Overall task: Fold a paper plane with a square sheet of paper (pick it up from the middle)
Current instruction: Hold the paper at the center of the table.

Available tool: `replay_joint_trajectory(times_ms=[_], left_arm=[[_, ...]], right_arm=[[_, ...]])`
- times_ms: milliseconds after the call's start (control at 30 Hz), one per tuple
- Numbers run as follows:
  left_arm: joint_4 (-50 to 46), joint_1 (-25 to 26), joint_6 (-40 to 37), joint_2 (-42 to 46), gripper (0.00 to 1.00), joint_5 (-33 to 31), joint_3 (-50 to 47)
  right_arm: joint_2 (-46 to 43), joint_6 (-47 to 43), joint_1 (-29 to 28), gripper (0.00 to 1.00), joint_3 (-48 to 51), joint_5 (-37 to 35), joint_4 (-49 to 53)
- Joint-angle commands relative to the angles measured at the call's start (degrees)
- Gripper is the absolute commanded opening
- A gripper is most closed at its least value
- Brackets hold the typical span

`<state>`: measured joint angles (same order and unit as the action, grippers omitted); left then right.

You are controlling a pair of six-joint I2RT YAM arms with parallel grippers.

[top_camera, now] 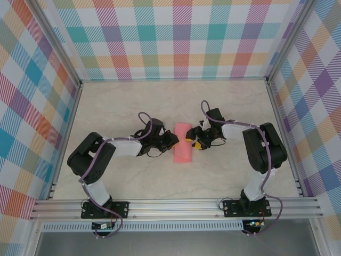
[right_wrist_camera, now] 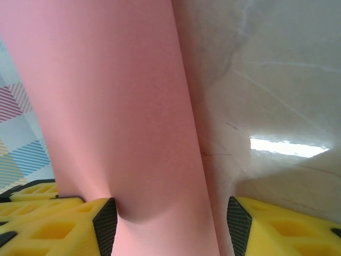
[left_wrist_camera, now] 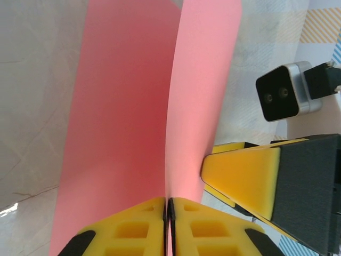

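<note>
The square sheet of paper, salmon pink, stands bent over into a long curved band at the middle of the table. My left gripper is at its left side. In the left wrist view that gripper is shut on the paper, with a thin edge pinched between the yellow fingers. My right gripper is at the paper's right side. Its jaws stand open around the paper, and the left pad dents the sheet. The paper plane is out of view.
The pale marbled table has checkered walls on three sides and an aluminium rail along the near edge. The right gripper's yellow finger and its wrist camera sit close beside the paper.
</note>
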<state>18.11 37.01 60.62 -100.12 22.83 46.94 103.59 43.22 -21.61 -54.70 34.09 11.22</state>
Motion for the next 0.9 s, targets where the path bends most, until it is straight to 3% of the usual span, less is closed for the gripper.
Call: replay_joint_trajectory(times_ms=[0,233,367,600,867], left_arm=[[-0.45,0.69,-0.68,0.29,0.12,-0.34,0.87],[-0.35,0.69,-0.61,0.19,0.13,-0.16,0.92],[-2.17,0.69,-1.43,0.80,0.22,-0.64,0.96],[-16.30,0.69,-5.49,8.58,0.45,-10.79,0.88],[-24.97,0.69,-6.48,14.23,0.51,-18.58,1.29]], right_arm=[[0.31,-1.57,-0.87,0.60,-1.70,2.11,0.58],[0.30,-3.83,-1.79,0.58,-2.43,-1.76,4.75],[0.59,-4.16,-1.86,0.56,-3.12,-4.75,7.28],[1.07,-6.39,-2.61,0.55,-5.95,-8.80,13.11],[5.09,-8.47,-6.20,0.56,-12.31,-14.45,20.64]])
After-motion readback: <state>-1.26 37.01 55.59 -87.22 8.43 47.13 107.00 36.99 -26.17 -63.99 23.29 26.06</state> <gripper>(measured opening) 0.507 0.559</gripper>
